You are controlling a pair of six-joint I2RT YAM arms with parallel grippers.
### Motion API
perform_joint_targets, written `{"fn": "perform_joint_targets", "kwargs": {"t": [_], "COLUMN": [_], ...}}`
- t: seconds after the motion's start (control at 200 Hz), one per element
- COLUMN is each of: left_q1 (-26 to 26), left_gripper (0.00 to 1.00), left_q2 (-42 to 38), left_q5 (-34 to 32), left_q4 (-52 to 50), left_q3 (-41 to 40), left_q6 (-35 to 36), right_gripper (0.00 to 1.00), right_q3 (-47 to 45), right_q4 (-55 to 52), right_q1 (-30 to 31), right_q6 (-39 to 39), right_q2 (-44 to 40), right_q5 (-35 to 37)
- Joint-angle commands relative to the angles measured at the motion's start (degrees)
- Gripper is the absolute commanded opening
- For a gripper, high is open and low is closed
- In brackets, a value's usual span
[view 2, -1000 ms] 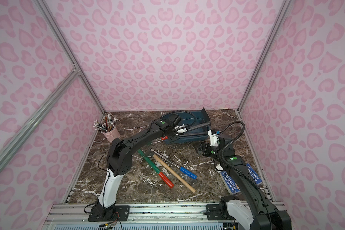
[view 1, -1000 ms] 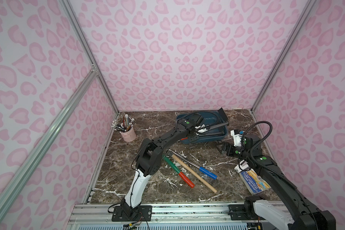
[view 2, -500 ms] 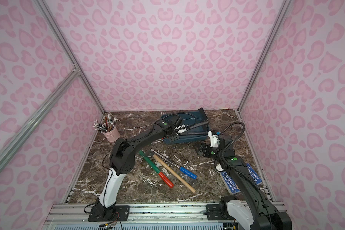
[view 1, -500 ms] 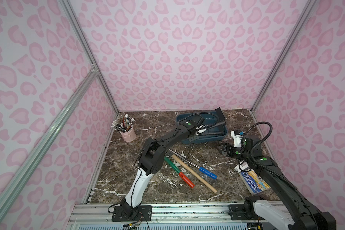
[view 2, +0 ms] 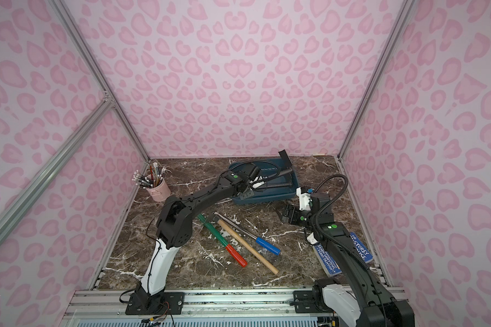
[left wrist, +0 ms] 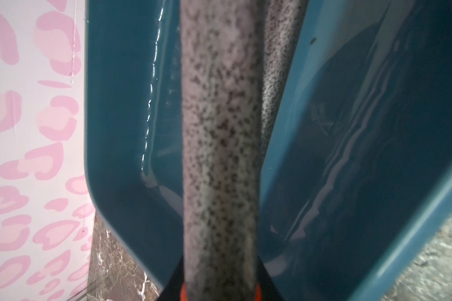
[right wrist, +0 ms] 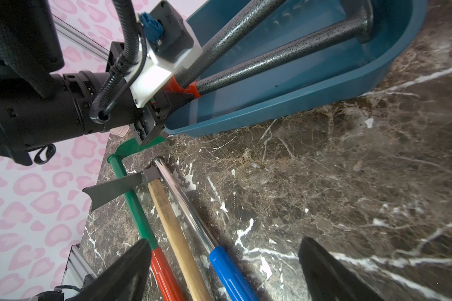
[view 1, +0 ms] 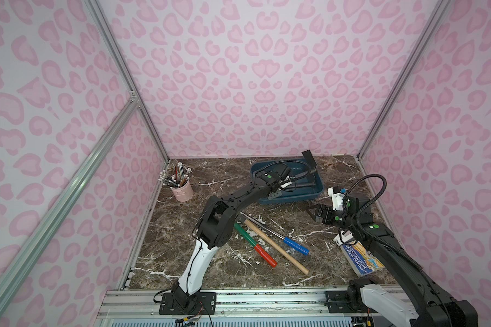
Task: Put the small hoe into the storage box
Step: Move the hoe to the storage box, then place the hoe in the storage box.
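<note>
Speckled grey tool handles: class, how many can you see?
2. One speckled grey handle is gripped at its red end by the left end effector, slanting over the dark teal plastic storage box; the second handle lies inside it. None seems hidden.

The left arm (view 1: pixel 238 198) rises from its base, bends sharply at the elbow and stretches low toward the storage box (view 1: pixel 292 200), with its wrist at the box's near left corner. The left end effector (view 1: pixel 284 183) reaches in over that rim, jaws clamped tight on the speckled handle of the small hoe (left wrist: pixel 219 130). The right arm (view 1: pixel 391 254) leans forward to the right of the box. The right end effector (view 1: pixel 312 213) hangs in front of the box's near right corner, jaws spread wide and holding nothing.
</note>
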Motion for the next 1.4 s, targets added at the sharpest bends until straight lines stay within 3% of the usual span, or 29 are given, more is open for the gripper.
{"fn": "perform_joint_targets", "kwargs": {"t": [0.0,0.335,0.755,1.075,1.395], "left_q1": [-0.07,-1.74,-2.82,-2.65,-2.03], "left_gripper": [0.04,0.04,0.04,0.04,0.04], "left_q2": [-1.99,-7.76,-6.12,-3.41,-5.51], "left_q5": [-1.65,1.1,7.43,5.92,5.91], "left_q4": [4.68,6.55,5.81,6.11,7.5], "left_q3": [-0.32,-6.9,-7.41,-5.58,-8.81], "left_q6": [-1.49,0.06,1.56,2.79,2.72], "right_gripper": [0.93,0.93,0.93,0.93,0.93], "right_q3": [-0.16,-0.69,-0.8,-0.59,-0.89], "right_q4": [1.75,2.41,1.8,1.45,1.62], "right_q1": [-0.04,-0.04,-0.69,-1.75,-2.22], "right_q6": [-0.01,0.39,0.47,0.51,0.41], "right_q2": [-0.04,0.05,-4.07,-4.4,-4.04], "right_q5": [-0.95,-1.25,-0.16,-0.79,-1.26]}}
